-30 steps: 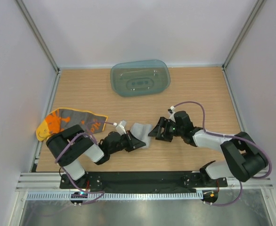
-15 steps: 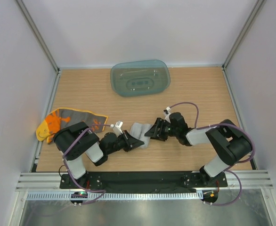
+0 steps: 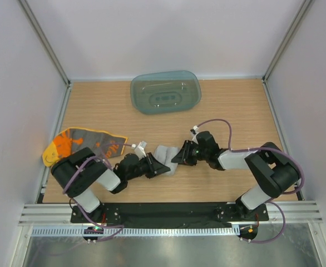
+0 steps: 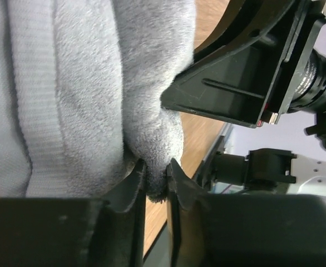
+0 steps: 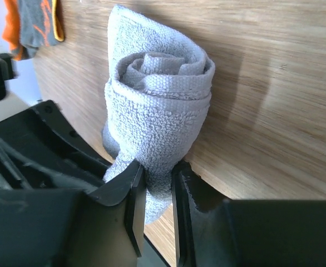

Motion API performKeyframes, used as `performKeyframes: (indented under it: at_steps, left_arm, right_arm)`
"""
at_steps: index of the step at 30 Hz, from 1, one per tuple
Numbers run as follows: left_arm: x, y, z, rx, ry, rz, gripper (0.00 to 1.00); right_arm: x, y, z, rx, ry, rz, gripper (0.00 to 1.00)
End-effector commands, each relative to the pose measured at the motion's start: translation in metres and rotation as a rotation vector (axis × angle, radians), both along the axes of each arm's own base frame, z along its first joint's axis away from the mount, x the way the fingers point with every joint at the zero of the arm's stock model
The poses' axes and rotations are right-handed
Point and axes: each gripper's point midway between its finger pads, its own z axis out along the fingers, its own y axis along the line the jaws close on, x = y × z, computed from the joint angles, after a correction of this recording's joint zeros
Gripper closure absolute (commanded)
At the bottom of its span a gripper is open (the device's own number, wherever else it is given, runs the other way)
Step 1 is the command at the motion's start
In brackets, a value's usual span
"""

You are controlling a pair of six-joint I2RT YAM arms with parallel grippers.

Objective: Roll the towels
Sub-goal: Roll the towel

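The grey towel lies rolled into a short coil on the table between my two grippers. My left gripper is shut on its near end; in the left wrist view the cloth is pinched between the fingertips. My right gripper is shut on the other end; the right wrist view shows the spiral roll with its lower flap clamped between the fingers. The yellow-orange towel lies flat at the left edge and also shows in the right wrist view.
A translucent teal tray stands at the back centre. White walls with metal posts enclose the wooden table. The two grippers sit close together, nearly touching over the roll.
My right gripper has moved left onto the grey towel and closed on its end. My left gripper stays shut on the towel, shifted slightly.
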Motion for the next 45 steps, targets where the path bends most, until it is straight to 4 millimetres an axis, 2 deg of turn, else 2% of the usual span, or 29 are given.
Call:
performKeyframes:
  at_steps: [1,2,3,4,5,7,9,11,12,13,17,19,20,22,23,24,25,26,27,30,31,33,40,45]
  left_arm:
    - [-0.008,0.000,0.002,0.092,-0.053,-0.084,0.80]
    - [-0.008,0.005,-0.008,0.159,-0.021,-0.080,0.77]
    - [-0.007,0.005,0.000,0.169,-0.048,-0.084,0.73]
    - [-0.006,0.008,-0.002,0.217,-0.072,-0.088,0.69]
    - [-0.012,0.019,-0.017,0.307,-0.028,-0.098,0.69]
    - [-0.003,0.020,-0.008,0.358,-0.064,-0.082,0.68]
    - [-0.001,0.030,-0.011,0.440,-0.071,-0.074,0.66]
    - [0.002,0.035,-0.004,0.479,-0.110,-0.063,0.64]
    - [-0.002,0.043,-0.010,0.539,-0.098,-0.071,0.64]
    - [0.008,0.044,-0.001,0.575,-0.141,-0.029,0.63]
    - [0.003,0.042,0.022,0.714,-0.258,-0.039,0.58]
    - [0.002,0.046,0.025,0.788,-0.289,-0.042,0.55]
    - [0.010,0.042,0.037,0.807,-0.331,-0.005,0.54]
    - [0.004,0.035,0.037,0.860,-0.372,-0.036,0.53]
    - [0.009,0.033,0.046,0.886,-0.404,-0.008,0.53]
    - [0.008,0.031,0.043,0.922,-0.415,-0.016,0.53]
    - [0.003,0.024,0.045,0.939,-0.445,-0.036,0.53]
    - [0.006,0.020,0.052,0.958,-0.468,-0.021,0.53]
    - [0.004,0.017,0.047,0.983,-0.476,-0.034,0.52]
    - [0.000,0.000,0.053,1.000,-0.521,-0.059,0.52]
    - [-0.004,-0.006,0.047,1.017,-0.530,-0.084,0.52]
    - [-0.004,-0.015,0.050,1.027,-0.557,-0.092,0.52]
    - [-0.009,-0.039,0.038,1.092,-0.611,-0.136,0.52]
    - [-0.007,-0.046,0.032,1.110,-0.616,-0.142,0.53]
  right_arm:
    - [0.007,-0.020,-0.010,-0.165,-0.019,-0.033,0.82]
    - [0.004,-0.022,-0.010,-0.188,-0.004,-0.027,0.82]
    - [0.003,-0.023,-0.009,-0.202,-0.005,-0.027,0.82]
    - [0.005,-0.025,-0.008,-0.221,-0.013,-0.033,0.82]
    - [0.001,-0.029,-0.009,-0.243,0.002,-0.030,0.82]
    - [0.000,-0.031,-0.006,-0.267,0.000,-0.031,0.83]
    - [-0.001,-0.035,-0.007,-0.304,0.014,-0.031,0.83]
    - [0.000,-0.037,-0.008,-0.328,0.022,-0.032,0.84]
    - [-0.001,-0.037,-0.008,-0.333,0.024,-0.027,0.84]
    - [-0.002,-0.036,-0.012,-0.343,0.036,-0.020,0.84]
    - [-0.004,-0.032,-0.011,-0.374,0.055,0.006,0.85]
    - [-0.004,-0.032,-0.011,-0.387,0.060,0.004,0.85]
    - [-0.004,-0.029,-0.009,-0.389,0.060,0.011,0.85]
    - [-0.005,-0.027,-0.009,-0.401,0.062,0.015,0.85]
    - [-0.005,-0.025,-0.008,-0.408,0.066,0.022,0.85]
    - [-0.005,-0.024,-0.009,-0.413,0.070,0.025,0.86]
    - [-0.005,-0.023,-0.008,-0.416,0.069,0.028,0.86]
    - [-0.006,-0.021,-0.007,-0.421,0.072,0.034,0.86]
    - [-0.005,-0.022,-0.007,-0.426,0.073,0.030,0.86]
    - [-0.007,-0.019,-0.005,-0.429,0.082,0.038,0.86]
    - [-0.008,-0.019,-0.006,-0.432,0.087,0.039,0.86]
    - [-0.009,-0.017,-0.005,-0.428,0.092,0.046,0.86]
    - [-0.012,-0.011,0.000,-0.422,0.100,0.065,0.86]
    - [-0.014,-0.009,0.008,-0.413,0.095,0.075,0.86]
